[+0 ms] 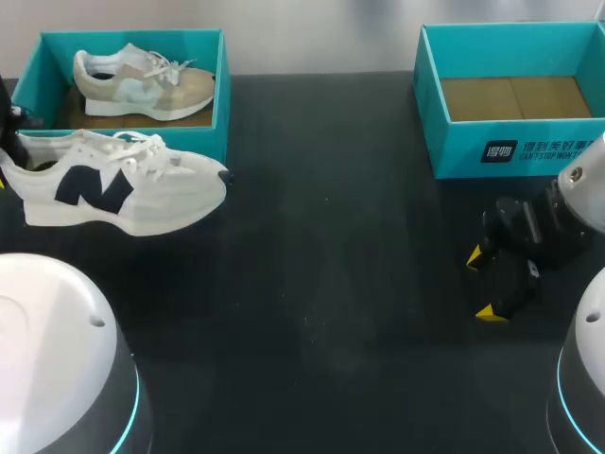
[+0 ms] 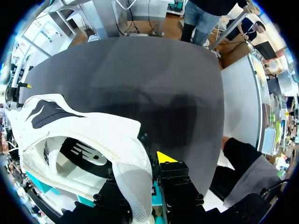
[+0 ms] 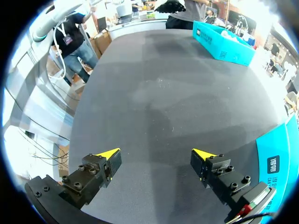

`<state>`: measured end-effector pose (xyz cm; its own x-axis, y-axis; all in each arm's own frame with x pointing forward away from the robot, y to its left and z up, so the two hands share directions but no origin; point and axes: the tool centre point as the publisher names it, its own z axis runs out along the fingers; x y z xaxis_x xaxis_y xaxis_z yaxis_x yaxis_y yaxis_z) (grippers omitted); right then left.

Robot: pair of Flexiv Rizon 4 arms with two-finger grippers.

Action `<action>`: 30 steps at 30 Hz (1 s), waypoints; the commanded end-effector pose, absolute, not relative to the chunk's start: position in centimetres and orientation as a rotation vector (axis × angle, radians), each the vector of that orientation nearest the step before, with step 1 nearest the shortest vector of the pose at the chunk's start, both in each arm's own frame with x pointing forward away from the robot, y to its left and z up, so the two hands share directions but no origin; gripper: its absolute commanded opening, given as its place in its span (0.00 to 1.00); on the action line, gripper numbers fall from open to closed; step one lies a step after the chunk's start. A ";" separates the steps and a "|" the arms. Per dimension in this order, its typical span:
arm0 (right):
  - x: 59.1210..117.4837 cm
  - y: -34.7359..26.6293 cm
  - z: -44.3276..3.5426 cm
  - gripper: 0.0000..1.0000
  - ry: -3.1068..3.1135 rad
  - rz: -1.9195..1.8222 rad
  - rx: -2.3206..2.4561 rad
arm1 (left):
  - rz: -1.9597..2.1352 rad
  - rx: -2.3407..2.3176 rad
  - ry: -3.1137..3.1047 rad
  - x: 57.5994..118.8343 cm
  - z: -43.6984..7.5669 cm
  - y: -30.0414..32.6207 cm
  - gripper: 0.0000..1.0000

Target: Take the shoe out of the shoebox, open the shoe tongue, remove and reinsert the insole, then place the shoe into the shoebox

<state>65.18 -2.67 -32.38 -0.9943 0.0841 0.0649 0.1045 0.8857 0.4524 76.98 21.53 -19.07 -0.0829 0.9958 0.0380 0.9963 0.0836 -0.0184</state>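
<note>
Head view: white shoe [image 1: 123, 184] beside left shoebox [image 1: 220, 85].
Left gripper [image 2: 142, 165]: clamped on heel collar.
Right gripper [image 3: 156, 156]: wide, empty.
Risk: shallow heel pinch, shoe slips.

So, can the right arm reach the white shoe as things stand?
Probably yes: nothing lies on the table between the open right end effector and the white shoe, though it is far across.

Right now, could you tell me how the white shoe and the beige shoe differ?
The white shoe is held above the table by my left gripper, just outside the left shoebox; the beige shoe lies inside that box. The white shoe bears a large dark side logo; the beige shoe shows pale panels instead. Both have their soles down, toes toward my right, with white laces.
</note>
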 end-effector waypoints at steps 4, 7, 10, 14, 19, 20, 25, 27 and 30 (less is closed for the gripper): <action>65.1 -2.6 -32.4 1.00 -3.010 -0.721 -0.152 | -0.112 -2.170 -2.254 74.5 -20.8 18.5 0.00; 65.1 -2.6 -32.4 1.00 -3.010 -0.721 -0.152 | -0.120 -2.210 -2.214 73.1 -21.2 16.8 0.00; 65.1 -2.6 -32.4 1.00 -3.010 -0.721 -0.152 | -0.112 -2.221 -2.203 72.3 -21.7 15.3 0.00; 65.1 -2.6 -32.4 1.00 -3.010 -0.721 -0.152 | -0.070 -2.230 -2.180 71.0 -22.8 13.3 0.00; 65.1 -2.6 -32.4 1.00 -3.010 -0.721 -0.152 | -0.060 -2.226 -2.170 69.8 -25.0 10.6 0.00; 65.1 -2.6 -32.4 1.00 -3.010 -0.721 -0.152 | -0.047 -2.220 -2.167 69.5 -25.4 10.1 0.00; 65.1 -2.6 -32.4 1.00 -3.010 -0.721 -0.152 | -0.031 -2.160 -2.208 69.1 -27.0 7.9 0.00; 65.1 -2.6 -32.4 1.00 -3.010 -0.721 -0.152 | -0.031 -2.160 -2.208 69.1 -27.0 7.9 0.00; 65.1 -2.6 -32.4 1.00 -3.010 -0.721 -0.152 | -0.031 -2.160 -2.208 69.1 -27.0 7.9 0.00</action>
<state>65.19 -2.67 -32.39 -0.9943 0.0842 0.0649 0.1045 0.8857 0.4524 68.80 7.98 -27.16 -0.0215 0.9985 0.0500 0.9996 0.0224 -0.0181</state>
